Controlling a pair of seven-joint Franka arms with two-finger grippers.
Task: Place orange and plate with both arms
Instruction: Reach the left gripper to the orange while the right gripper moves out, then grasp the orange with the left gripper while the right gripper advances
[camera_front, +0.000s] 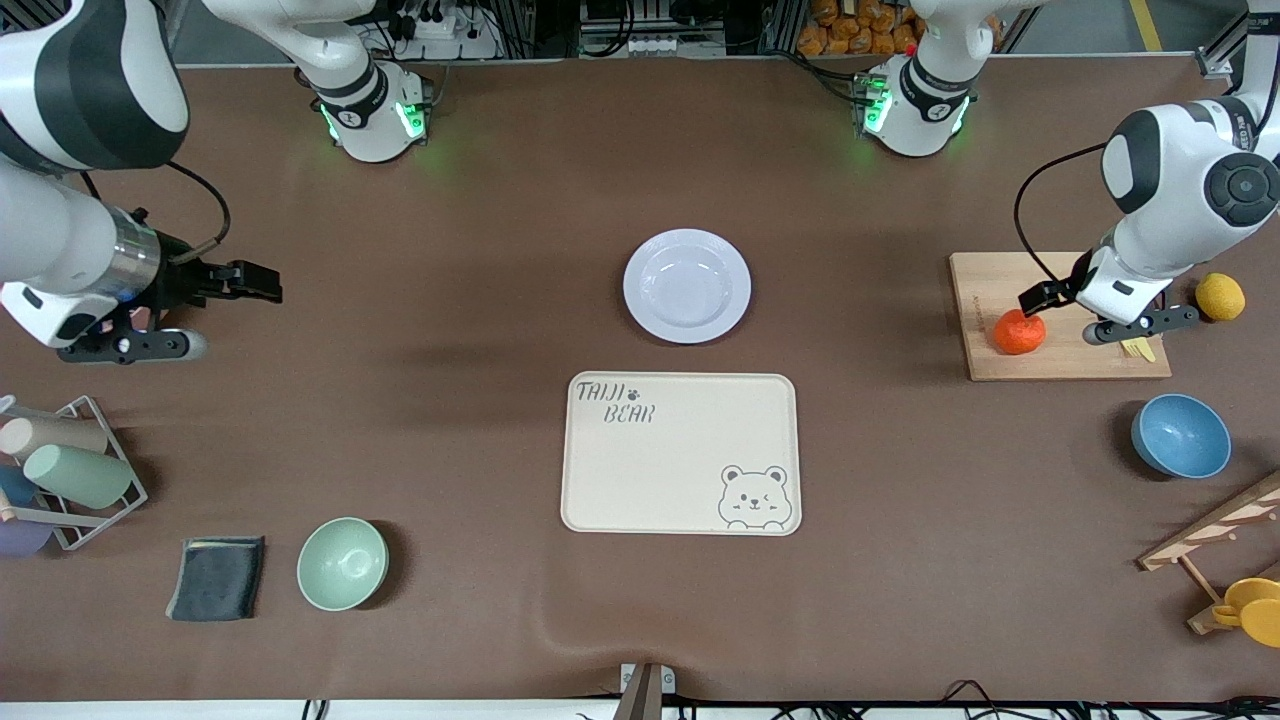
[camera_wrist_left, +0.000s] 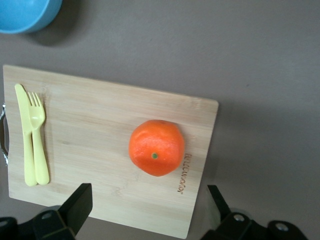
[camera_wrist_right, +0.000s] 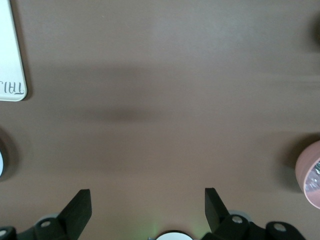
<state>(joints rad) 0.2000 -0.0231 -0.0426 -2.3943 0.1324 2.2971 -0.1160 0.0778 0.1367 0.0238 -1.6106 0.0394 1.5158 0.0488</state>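
Nothing is placed yet, as far as you can see. The small round bright orange fruit (camera_wrist_left: 155, 147) sits ungrasped on the pale wooden cutting board (camera_wrist_left: 100, 150), with your left tool (camera_wrist_left: 149, 207) spread wide above it. The round pale lavender plate (camera_front: 687, 285) lies untouched mid-tabletop, just beside the cream bear-printed tray (camera_front: 680, 452). Your right tool (camera_wrist_right: 148, 206) waits released over bare tabletop.

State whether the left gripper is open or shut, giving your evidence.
Open. The left gripper has its fingers spread apart above the orange on the cutting board, neither finger touching it.
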